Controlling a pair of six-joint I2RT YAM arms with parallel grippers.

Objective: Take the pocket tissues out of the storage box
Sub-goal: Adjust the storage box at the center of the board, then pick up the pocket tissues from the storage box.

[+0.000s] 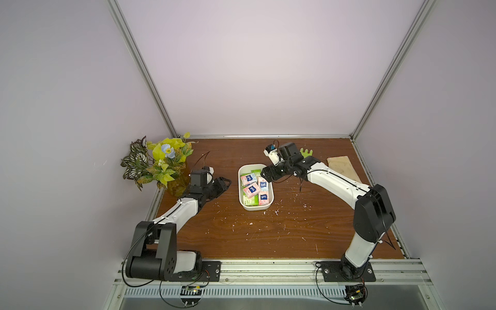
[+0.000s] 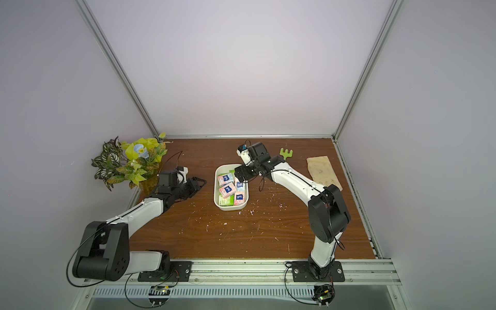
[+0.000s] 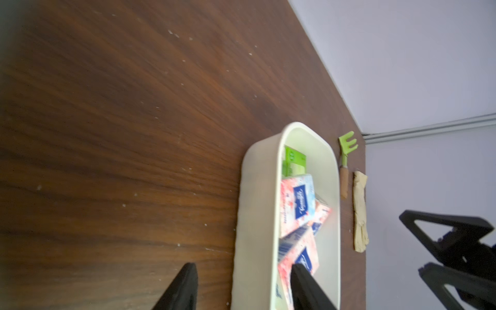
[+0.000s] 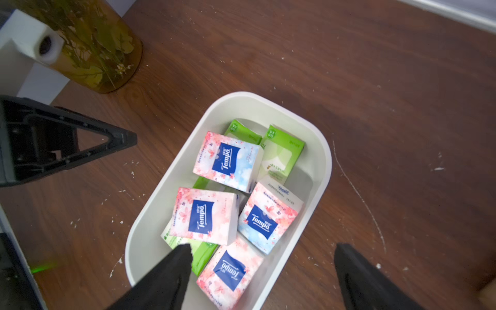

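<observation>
Bearing "Tempo" on blue labels, pink pocket tissues (image 4: pixel 205 214) lie in the storage box (image 4: pixel 322 150), right gripper (image 4: pixel 263 251) above it and left gripper (image 3: pixel 243 267) beside it both spread empty.

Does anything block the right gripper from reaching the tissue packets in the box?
Nothing visible does. The right gripper is open above the storage box, which has no lid. The pink packets lie exposed on top; the green packets sit partly under them.
</observation>
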